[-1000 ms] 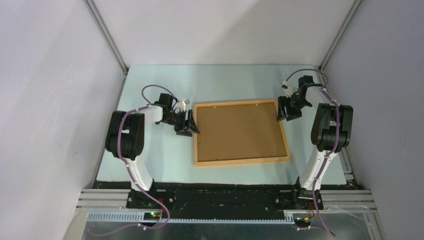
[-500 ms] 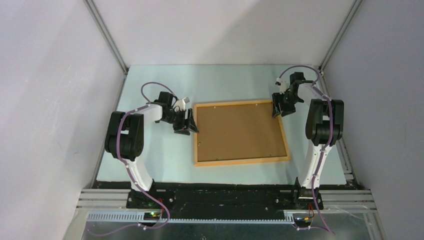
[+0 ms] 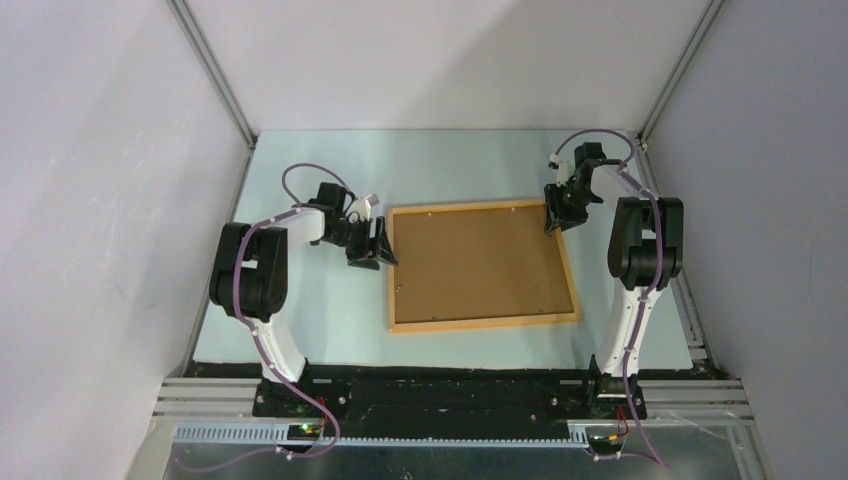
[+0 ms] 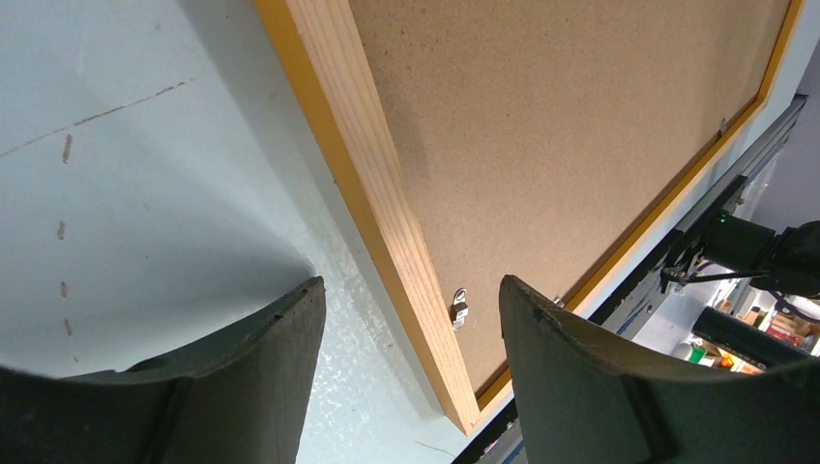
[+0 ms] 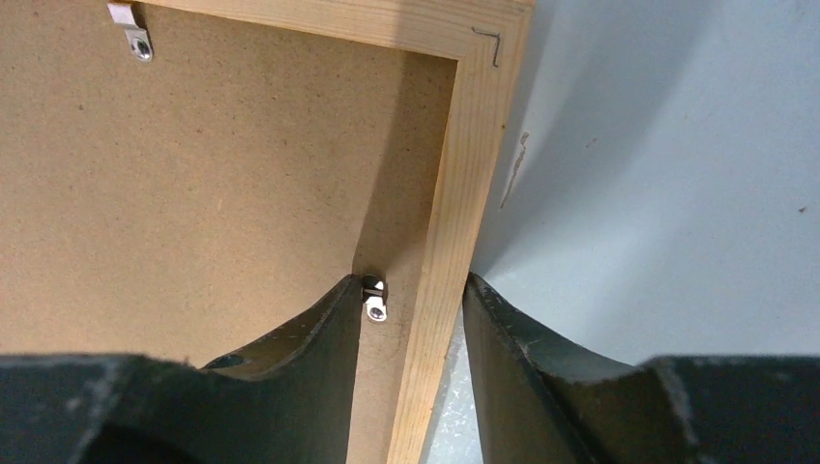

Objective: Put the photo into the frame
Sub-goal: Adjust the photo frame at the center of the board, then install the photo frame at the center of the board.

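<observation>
The frame (image 3: 482, 322) lies back-up in the middle of the counter (image 3: 330, 160). We see the left gripper (image 3: 385, 245) spread over its left rail, and the right gripper (image 3: 553, 215) spread, more narrowly, around its right rail near the far corner.

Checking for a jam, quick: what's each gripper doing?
Left gripper: open, astride the left rail of the frame.
Right gripper: open, astride its right rail, not clamped.

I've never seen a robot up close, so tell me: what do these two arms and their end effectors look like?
The left arm and right arm match: white tubular links, bulky black joint housings, black bases. A thin purple cable runs along each, looping free near the wrist. The left end effector and right end effector each have two broad, curved, dark fingers.
</observation>
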{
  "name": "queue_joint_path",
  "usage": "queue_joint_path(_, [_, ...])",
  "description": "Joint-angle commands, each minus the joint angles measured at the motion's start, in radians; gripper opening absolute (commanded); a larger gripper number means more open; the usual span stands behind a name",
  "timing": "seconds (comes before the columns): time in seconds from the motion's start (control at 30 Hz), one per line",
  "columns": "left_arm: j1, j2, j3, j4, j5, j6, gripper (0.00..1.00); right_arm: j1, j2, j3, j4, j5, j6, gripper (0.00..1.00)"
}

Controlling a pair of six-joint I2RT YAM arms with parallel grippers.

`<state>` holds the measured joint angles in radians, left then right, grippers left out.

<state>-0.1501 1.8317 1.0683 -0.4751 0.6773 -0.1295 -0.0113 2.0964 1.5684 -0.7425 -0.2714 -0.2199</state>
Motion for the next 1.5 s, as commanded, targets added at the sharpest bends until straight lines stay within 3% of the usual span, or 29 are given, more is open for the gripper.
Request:
queue_joint_path(0.0, [0.000, 0.006, 0.016, 0.001, -0.066, 0.046, 0.73, 0.000, 0.009, 0.016, 0.022, 0.017, 0.007, 0.44])
queue_joint_path(0.4, [0.000, 0.009, 0.020, -0.003, -0.065, 0.046, 0.73, -0.031, -0.013, -0.012, 0.016, -0.036, -0.012, 0.35])
queue_joint_path(1.0, [0.003, 0.010, 0.022, -0.007, -0.068, 0.047, 0.73, -0.053, -0.034, -0.033, -0.032, -0.120, -0.090, 0.30])
queue_joint_path(1.3, [0.004, 0.014, 0.024, -0.008, -0.069, 0.045, 0.73, -0.072, -0.035, -0.029, -0.051, -0.132, -0.114, 0.32])
queue_joint_path(1.47, [0.004, 0.013, 0.026, -0.010, -0.074, 0.045, 0.73, -0.087, -0.044, -0.020, -0.043, -0.148, -0.078, 0.44])
